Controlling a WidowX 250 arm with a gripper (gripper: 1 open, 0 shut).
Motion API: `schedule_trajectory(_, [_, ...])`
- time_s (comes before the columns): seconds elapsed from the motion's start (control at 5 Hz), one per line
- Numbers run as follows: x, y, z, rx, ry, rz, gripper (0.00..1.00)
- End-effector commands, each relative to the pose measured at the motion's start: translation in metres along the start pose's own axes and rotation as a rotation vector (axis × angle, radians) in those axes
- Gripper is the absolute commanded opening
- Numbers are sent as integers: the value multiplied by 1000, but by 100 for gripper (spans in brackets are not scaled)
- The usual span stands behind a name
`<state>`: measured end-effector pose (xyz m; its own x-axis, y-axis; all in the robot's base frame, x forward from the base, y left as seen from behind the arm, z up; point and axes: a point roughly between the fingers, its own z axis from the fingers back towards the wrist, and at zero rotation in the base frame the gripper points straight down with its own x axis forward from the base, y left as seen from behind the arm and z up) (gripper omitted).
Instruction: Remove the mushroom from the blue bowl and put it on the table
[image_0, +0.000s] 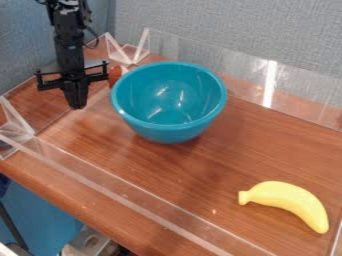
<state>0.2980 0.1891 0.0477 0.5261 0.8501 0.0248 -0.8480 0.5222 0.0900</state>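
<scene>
Blue bowl (168, 101) stands empty; closed pincer (76, 100) hangs low over desk (201, 170) beside mushroom (118, 72), seemingly set down.

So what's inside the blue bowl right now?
The blue bowl shows only bare glossy interior. Its near wall hides the closest part. A small reddish thing sits behind its left rim.

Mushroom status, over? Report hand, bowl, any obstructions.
Hand shut, pointing down left of blue bowl. Mushroom outside bowl, behind its rim. Banana far off, nothing blocking.
</scene>
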Motion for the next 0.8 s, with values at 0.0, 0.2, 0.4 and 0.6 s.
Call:
schedule_trajectory(0.0, [8, -5, 17, -31, -41, 32, 0])
schedule_trajectory(0.2, [9, -6, 18, -35, -36, 61, 0])
schedule_trajectory(0.4, [11, -6, 20, -41, -30, 90, 0])
schedule_trajectory(0.6, [12, -7, 21, -45, -26, 121, 0])
